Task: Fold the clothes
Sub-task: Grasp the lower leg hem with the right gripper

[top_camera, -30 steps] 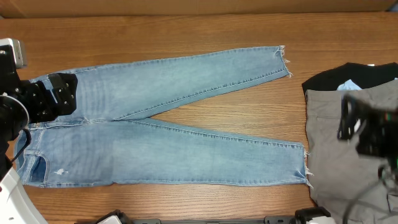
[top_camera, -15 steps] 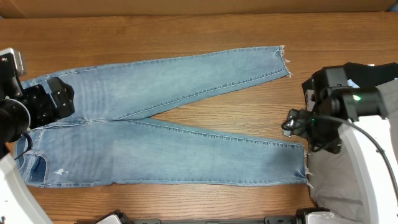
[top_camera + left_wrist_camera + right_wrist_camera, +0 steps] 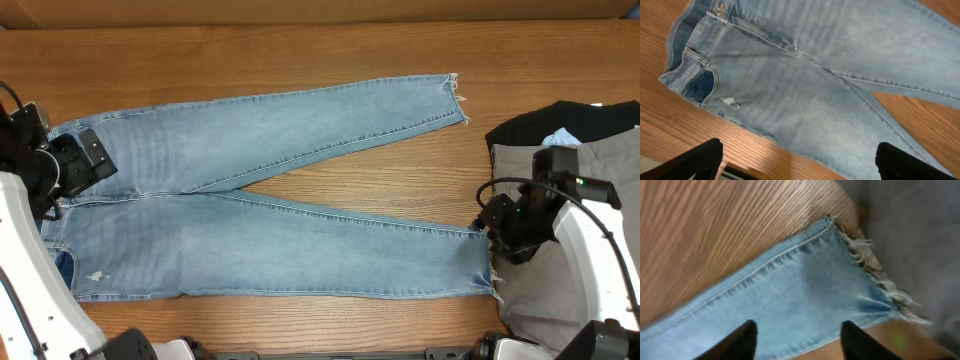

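Observation:
The light-blue jeans (image 3: 270,200) lie flat on the table, waist at the left and both legs running right, spread in a narrow V. My left gripper (image 3: 88,160) hovers over the waistband, jaws wide open and empty; the left wrist view shows its fingers (image 3: 700,160) above the jeans' hip and pocket (image 3: 790,85). Above the frayed hem of the near leg (image 3: 865,265) is my right gripper (image 3: 490,225). Its fingers (image 3: 737,340) stand partly apart over the denim (image 3: 800,295), holding nothing that I can see.
Grey trousers (image 3: 585,270) lie at the right edge, with a black top (image 3: 545,122) behind them, just right of the hem. Bare wood (image 3: 380,180) shows between the two legs. The table's front edge runs close to the near leg.
The right arm has swung left off the grey trousers to the near leg's hem, and its jaws have narrowed. The left gripper has moved lower at the waistband.

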`<state>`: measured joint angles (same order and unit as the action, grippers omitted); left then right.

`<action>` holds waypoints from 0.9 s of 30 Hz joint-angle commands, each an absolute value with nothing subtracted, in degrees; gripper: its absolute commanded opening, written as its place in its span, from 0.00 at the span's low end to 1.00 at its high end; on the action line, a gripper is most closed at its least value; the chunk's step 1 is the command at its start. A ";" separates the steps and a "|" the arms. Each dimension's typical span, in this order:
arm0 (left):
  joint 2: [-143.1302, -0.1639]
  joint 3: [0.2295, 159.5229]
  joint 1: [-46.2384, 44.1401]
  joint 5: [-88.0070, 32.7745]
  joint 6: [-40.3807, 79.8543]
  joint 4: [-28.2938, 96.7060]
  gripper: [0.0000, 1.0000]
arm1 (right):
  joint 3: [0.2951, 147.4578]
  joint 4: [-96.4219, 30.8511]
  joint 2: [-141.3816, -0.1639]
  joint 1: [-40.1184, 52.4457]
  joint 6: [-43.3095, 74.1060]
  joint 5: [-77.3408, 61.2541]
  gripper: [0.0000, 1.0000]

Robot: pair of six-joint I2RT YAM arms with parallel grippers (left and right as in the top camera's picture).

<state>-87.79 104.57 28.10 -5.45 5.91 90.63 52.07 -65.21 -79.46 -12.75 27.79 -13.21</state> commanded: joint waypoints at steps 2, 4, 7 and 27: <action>-89.34 103.88 27.73 -4.47 6.85 90.45 1.00 | 47.40 -59.07 -81.32 -12.78 36.23 -15.00 0.37; -88.92 103.88 27.73 -4.47 6.61 90.39 1.00 | 45.93 -56.66 -82.37 -12.78 38.57 -14.61 0.33; -87.44 103.88 27.73 -4.45 6.42 90.13 1.00 | 43.05 -52.07 -85.58 -12.78 42.15 -14.00 0.29; -83.77 103.98 27.77 -1.63 7.44 90.02 1.00 | 58.11 -44.18 -86.85 -12.88 25.06 -18.57 0.45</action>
<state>-86.83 104.12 28.10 -4.34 5.89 90.19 51.18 -37.50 -92.53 -12.71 32.71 -18.13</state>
